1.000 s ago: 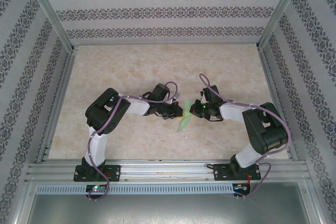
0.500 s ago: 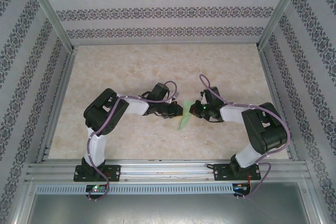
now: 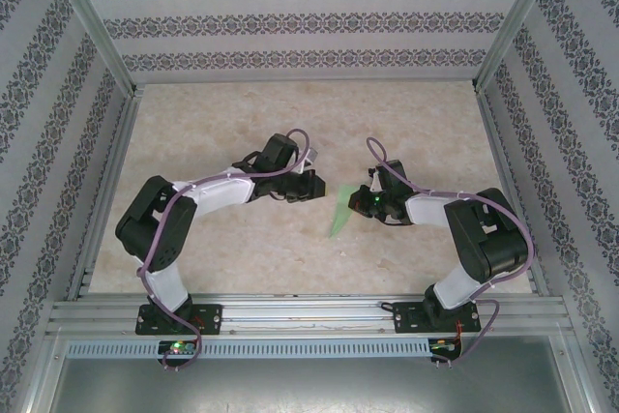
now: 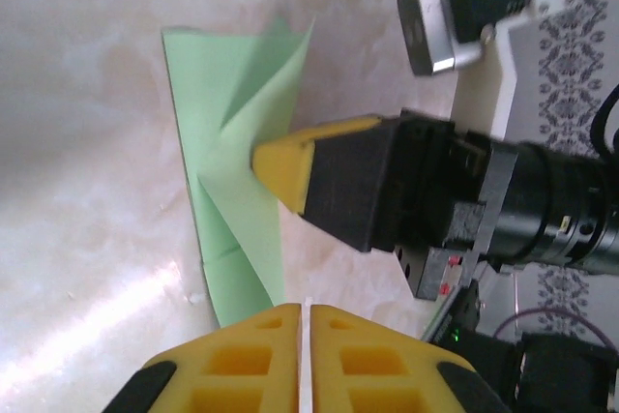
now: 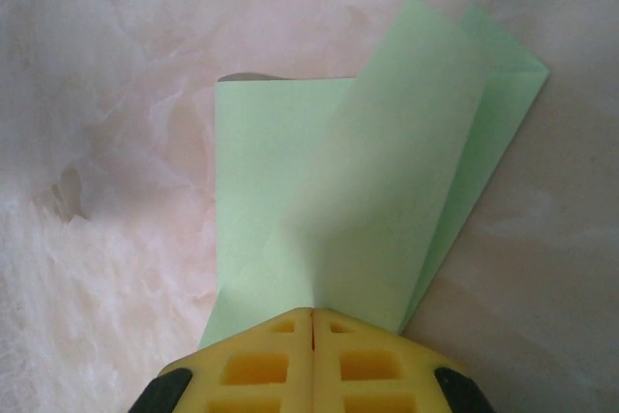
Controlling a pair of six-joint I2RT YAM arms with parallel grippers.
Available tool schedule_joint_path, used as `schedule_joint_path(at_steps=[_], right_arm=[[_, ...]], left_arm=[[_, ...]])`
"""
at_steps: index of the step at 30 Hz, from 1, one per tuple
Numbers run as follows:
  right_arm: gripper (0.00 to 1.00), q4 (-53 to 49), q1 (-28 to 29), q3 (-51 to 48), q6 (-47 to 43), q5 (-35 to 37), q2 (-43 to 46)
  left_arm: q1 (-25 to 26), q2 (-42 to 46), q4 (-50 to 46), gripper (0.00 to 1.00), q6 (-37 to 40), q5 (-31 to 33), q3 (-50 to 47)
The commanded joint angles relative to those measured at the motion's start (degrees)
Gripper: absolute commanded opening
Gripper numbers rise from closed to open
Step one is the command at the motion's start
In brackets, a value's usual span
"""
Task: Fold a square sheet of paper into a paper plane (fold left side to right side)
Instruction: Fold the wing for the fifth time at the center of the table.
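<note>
Hovering just left of the paper plane (image 3: 338, 218), the left gripper (image 3: 312, 185) is closed on nothing. The plane lies as a narrow dart with one flap raised (wings seemingly unfinished), pinched from its right by the closed right gripper (image 5: 311, 324).

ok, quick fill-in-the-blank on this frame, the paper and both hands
1. The paper on the table is light ___ in colour.
2. The right hand is shut on the edge of the ___.
3. The left hand is shut, sits apart from the paper and holds ___.
Missing words: green; paper; nothing.
</note>
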State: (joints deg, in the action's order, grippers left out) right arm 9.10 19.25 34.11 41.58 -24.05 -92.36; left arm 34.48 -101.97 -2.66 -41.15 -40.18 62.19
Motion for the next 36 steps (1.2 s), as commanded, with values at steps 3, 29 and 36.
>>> schedule_joint_path(at_steps=[3, 29, 36], right_arm=[[0.0, -6.04, 0.26, -1.46, -1.85, 2.28, -3.53], [0.0, -7.17, 0.77, 0.08, -2.39, 2.08, -4.5], [0.0, -7.43, 0.88, 0.17, -2.47, 2.08, -4.5]], left_arm=[[3.97, -3.28, -5.87, 0.07, -0.67, -5.11, 3.24], [6.32, -12.32, -2.67, 0.05, -3.01, -5.97, 2.52], [6.37, -13.16, -1.29, 0.05, -3.79, -6.13, 0.99]])
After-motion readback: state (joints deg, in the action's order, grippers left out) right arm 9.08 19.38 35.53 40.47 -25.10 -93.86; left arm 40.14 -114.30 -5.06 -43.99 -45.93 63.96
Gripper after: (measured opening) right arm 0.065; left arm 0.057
